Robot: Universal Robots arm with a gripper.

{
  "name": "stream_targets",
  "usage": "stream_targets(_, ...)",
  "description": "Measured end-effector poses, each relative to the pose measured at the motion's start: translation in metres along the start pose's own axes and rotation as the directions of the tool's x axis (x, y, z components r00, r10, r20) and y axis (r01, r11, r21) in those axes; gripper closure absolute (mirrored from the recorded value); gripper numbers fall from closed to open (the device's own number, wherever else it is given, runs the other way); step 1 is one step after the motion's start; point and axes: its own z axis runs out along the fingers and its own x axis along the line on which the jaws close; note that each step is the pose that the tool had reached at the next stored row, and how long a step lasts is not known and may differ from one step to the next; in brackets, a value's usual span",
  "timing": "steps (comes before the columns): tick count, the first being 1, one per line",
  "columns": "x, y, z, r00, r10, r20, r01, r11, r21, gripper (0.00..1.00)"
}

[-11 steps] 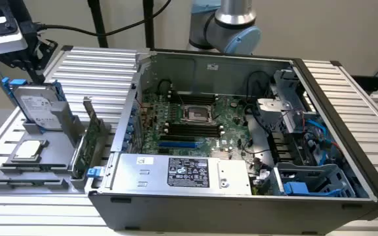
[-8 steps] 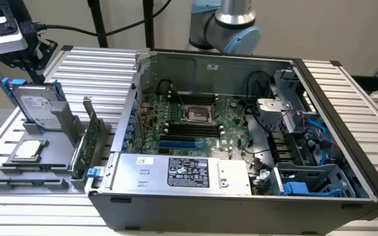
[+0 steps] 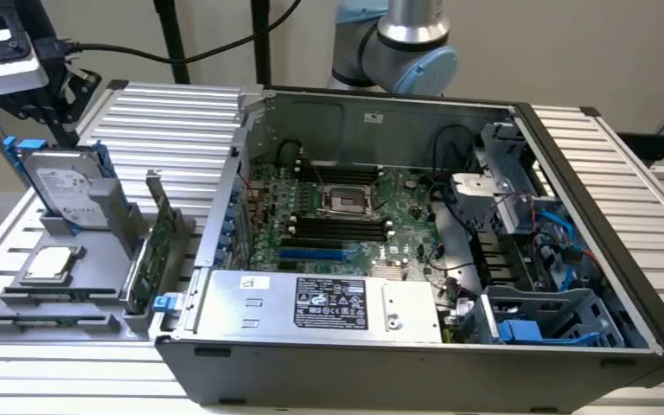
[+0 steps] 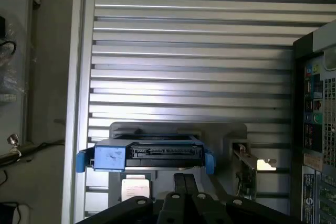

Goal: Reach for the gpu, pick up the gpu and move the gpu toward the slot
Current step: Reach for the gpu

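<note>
Gripper (image 4: 186,178), shut and empty, hung over the hard drive (image 3: 67,186); gpu (image 3: 148,246) stood edge-up in the holder (image 3: 99,252) beside it, likely for a top grasp.

your arm (image 3: 407,39) shows its grey joint at the back, upright. your tool (image 3: 49,99) hangs high at the exterior view's left, pointing downward. its two dark fingers (image 4: 179,184) are pressed together, side by side, in the wrist view.

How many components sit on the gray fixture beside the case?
5: hard drive standing at the back, processor chip lying flat in front, gpu on edge nearest the case, two memory sticks at the very front. None looks hidden.
</note>
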Motion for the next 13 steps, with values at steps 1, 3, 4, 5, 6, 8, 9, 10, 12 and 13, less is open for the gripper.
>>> stream_targets(1,0.000,0.0000,0.0000,1.0000,0.000,0.0000,0.000,1.0000,0.0000,0.89)
stream_targets(3,0.000,-0.0001,0.0000,1.0000,0.000,-0.0001,0.000,1.0000,0.0001,0.89)
stream_targets(4,0.000,-0.0015,-0.0002,1.0000,0.000,-0.0004,0.000,1.0000,0.0001,0.89)
stream_targets(5,-0.001,-0.0043,-0.0002,1.0000,0.000,-0.0003,0.000,1.0000,0.0001,0.89)
stream_targets(6,-0.002,-0.0076,-0.0003,1.0000,0.000,-0.0002,0.000,1.0000,-0.0001,0.89)
stream_targets(8,-0.005,-0.0145,-0.0005,1.0000,0.000,-0.0002,0.000,1.0000,0.0000,0.89)
stream_targets(9,-0.007,-0.0181,-0.0007,1.0000,0.000,-0.0004,0.000,1.0000,0.0000,0.89)
stream_targets(10,-0.009,-0.0214,-0.0008,1.0000,0.000,-0.0003,0.000,1.0000,0.0000,0.89)
stream_targets(12,-0.014,-0.0274,-0.0011,1.0000,0.000,-0.0003,0.000,1.0000,0.0000,0.89)
stream_targets(13,-0.017,-0.0304,-0.0012,1.0000,0.000,-0.0003,0.000,1.0000,0.0000,0.89)
